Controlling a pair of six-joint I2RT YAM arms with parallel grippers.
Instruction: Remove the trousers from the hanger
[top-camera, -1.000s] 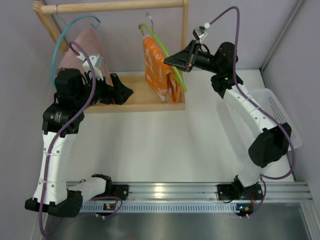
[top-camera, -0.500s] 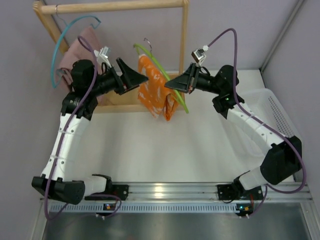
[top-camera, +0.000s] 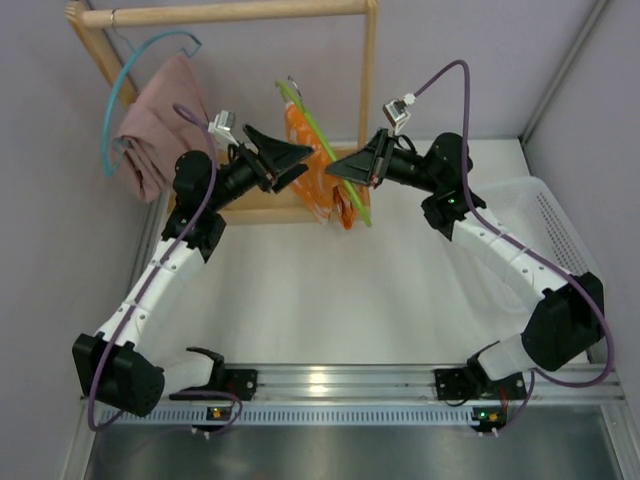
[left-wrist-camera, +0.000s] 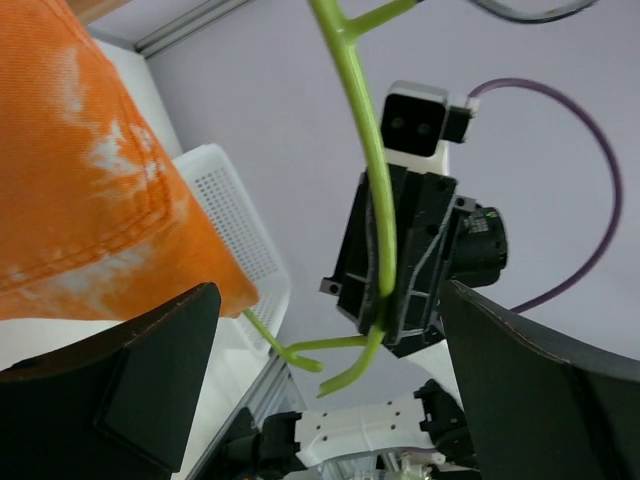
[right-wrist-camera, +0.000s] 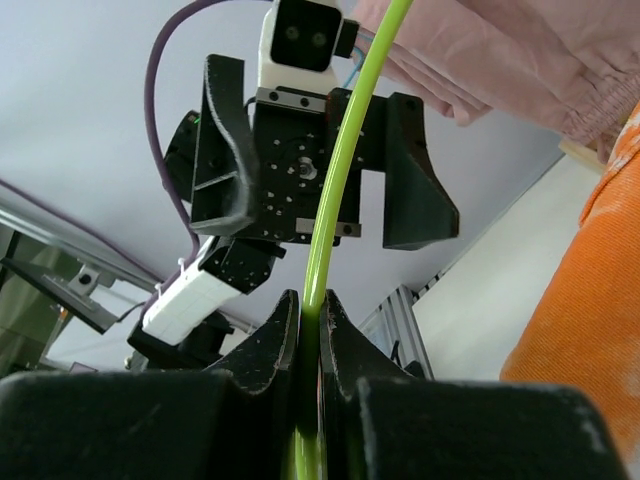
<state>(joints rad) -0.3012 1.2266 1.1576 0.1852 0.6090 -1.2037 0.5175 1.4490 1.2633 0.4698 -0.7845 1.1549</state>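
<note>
Trousers in orange hung on the green hanger, which the right fingers pinched clear of the rack. Left fingers stood spread beside the cloth. Pink trousers hung on the blue hanger.

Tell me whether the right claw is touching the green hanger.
Touching. The right wrist view shows the right claw pinched shut on the green hanger, with no gap on either side of the rod.

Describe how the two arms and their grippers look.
The left arm and right arm have white shells between black joints. The left gripper and right gripper carry black wedge-shaped fingers, a white camera box sits on each wrist, and a purple cable runs along each arm.
</note>
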